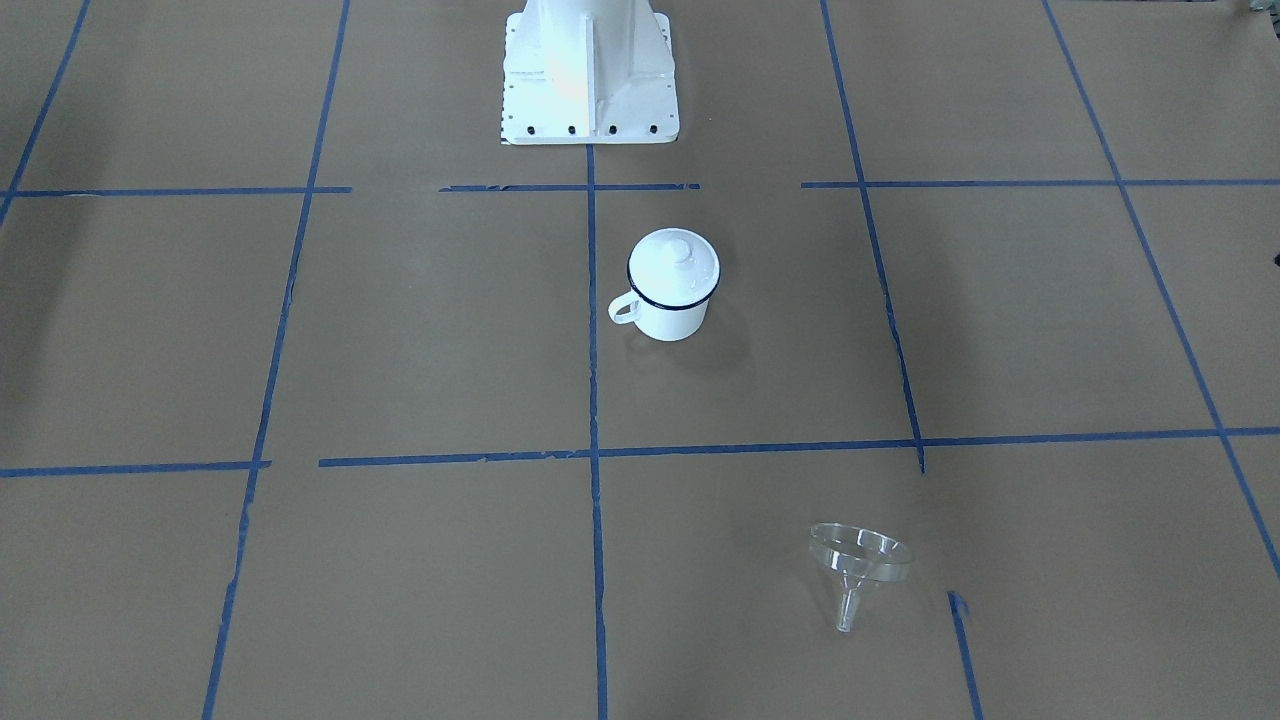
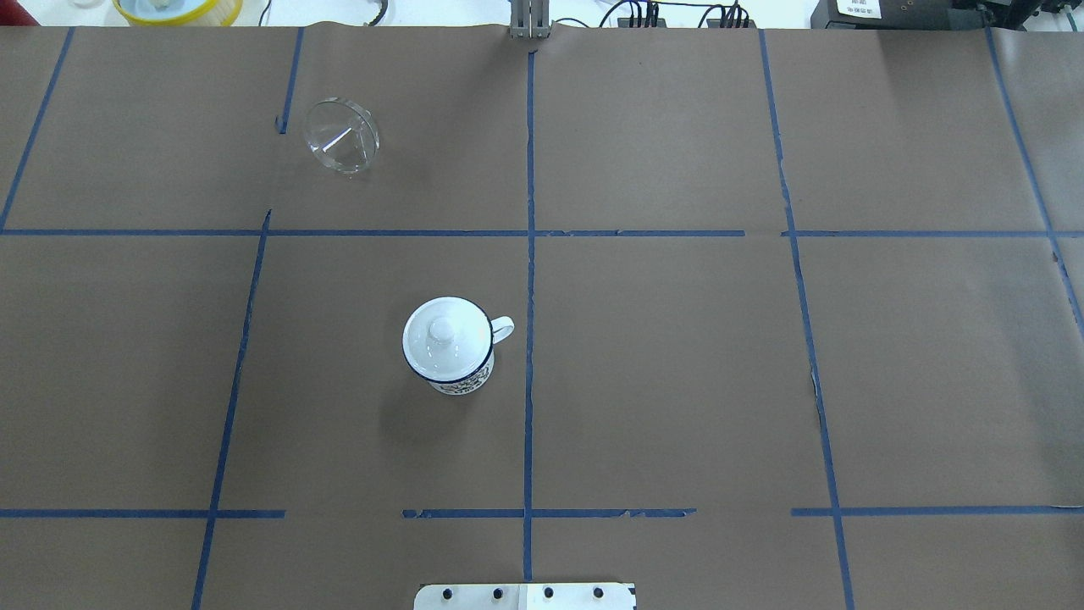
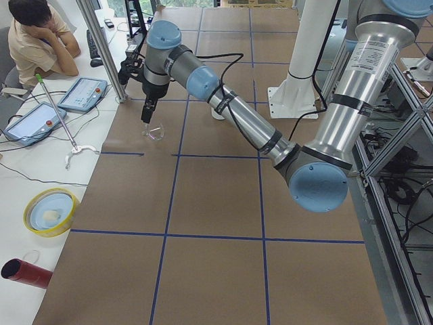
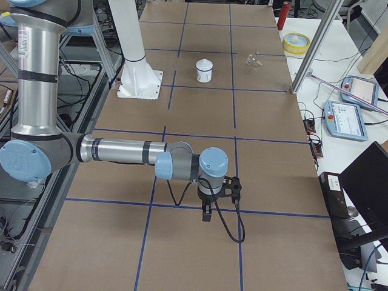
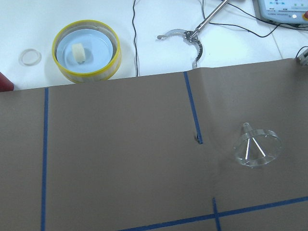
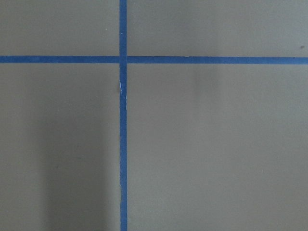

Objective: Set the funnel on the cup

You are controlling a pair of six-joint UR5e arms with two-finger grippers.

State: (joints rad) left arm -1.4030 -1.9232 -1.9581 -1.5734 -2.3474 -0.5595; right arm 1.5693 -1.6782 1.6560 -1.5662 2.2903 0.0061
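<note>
The clear funnel (image 1: 860, 560) lies on its side on the brown table, at the far left in the overhead view (image 2: 341, 135). The white cup (image 1: 668, 312) with a dark blue rim stands near the table's middle (image 2: 461, 381), with a round white knobbed lid (image 2: 447, 336) on it. My left gripper (image 3: 145, 115) hangs high above and beside the funnel (image 3: 154, 132); the left wrist view shows the funnel (image 5: 256, 147) at the right. My right gripper (image 4: 207, 215) hovers over bare table far from the cup (image 4: 204, 71). I cannot tell whether either gripper is open or shut.
A yellow-rimmed bowl (image 5: 86, 49) and metal tongs (image 5: 187, 36) lie on the white bench past the table's far edge. A seated operator (image 3: 37, 34), tablets (image 3: 82, 93) and a red cylinder (image 3: 24, 271) are there too. The robot's white base (image 1: 590, 75) stands behind the cup.
</note>
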